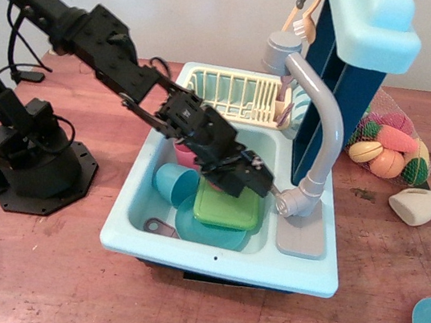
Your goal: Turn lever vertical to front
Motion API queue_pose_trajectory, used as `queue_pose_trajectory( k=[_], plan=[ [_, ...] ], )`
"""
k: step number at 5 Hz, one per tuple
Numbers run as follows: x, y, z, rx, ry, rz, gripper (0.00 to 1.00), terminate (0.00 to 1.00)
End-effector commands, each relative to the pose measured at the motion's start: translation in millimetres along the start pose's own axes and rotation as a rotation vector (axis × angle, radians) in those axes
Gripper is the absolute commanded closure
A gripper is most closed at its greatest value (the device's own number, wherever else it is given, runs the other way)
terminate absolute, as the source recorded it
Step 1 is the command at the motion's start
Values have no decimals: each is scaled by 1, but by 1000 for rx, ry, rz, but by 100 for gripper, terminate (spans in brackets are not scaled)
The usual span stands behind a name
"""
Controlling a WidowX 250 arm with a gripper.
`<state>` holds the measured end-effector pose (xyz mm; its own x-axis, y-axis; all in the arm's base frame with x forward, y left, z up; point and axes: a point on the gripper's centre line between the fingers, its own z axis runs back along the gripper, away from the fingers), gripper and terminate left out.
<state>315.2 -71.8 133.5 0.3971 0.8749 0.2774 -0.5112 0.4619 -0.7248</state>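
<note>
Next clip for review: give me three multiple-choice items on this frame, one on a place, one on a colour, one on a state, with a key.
1. Where is the gripper?
A. over the sink basin, beside the faucet base
B. above the mesh bag of toy food
C. over the bare table at left

2. What colour is the square plate in the sink?
A. red
B. green
C. white

3. How does the faucet spout stand?
A. lying flat in the basin
B. detached on the table
C. upright, arching back over the sink

Key: 1 A, its tip hangs over the dishes near the faucet base; 2 B, it is plainly green; 3 C, it rises from the base.
</note>
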Motion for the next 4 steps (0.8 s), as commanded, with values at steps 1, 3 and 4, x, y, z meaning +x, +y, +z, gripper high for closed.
queue_pose_trajectory(
  k=[1,3,4],
  plan=[
    [-16,5,29,-7,41,-27,0,0],
    [-28,9,71,16,82,-77,0,0],
    [-28,9,71,16,82,-77,0,0]
  ],
)
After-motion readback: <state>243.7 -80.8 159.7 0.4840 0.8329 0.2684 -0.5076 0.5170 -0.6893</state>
